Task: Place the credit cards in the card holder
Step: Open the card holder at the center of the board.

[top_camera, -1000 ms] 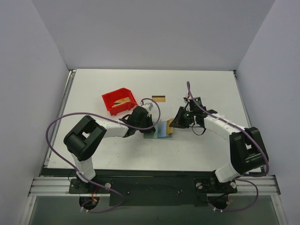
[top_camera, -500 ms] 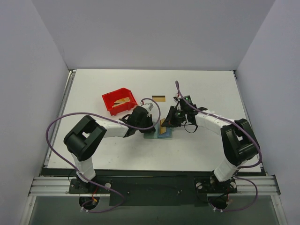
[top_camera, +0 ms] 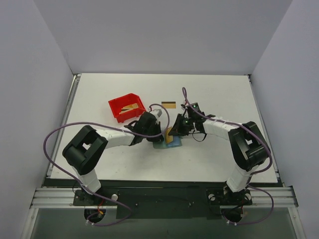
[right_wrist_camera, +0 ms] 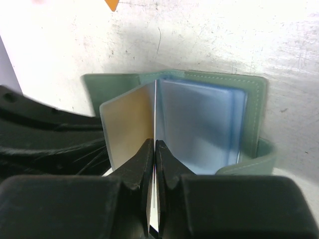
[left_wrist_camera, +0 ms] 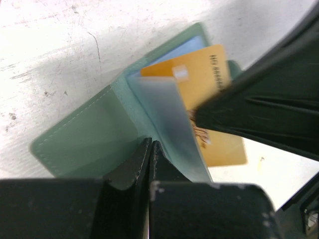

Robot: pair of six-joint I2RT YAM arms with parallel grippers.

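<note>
One thin gold card (left_wrist_camera: 209, 82), matte grey-green wallet (left_wrist_camera: 82, 134), glossy blue pockets (right_wrist_camera: 199, 124).

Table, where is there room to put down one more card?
Bare: the far right of the table, past the right arm, and the strip between the card holder and the table's near edge. Crowded: the middle, where the left gripper and the right gripper meet at the holder, beside the red bin and loose card.
</note>
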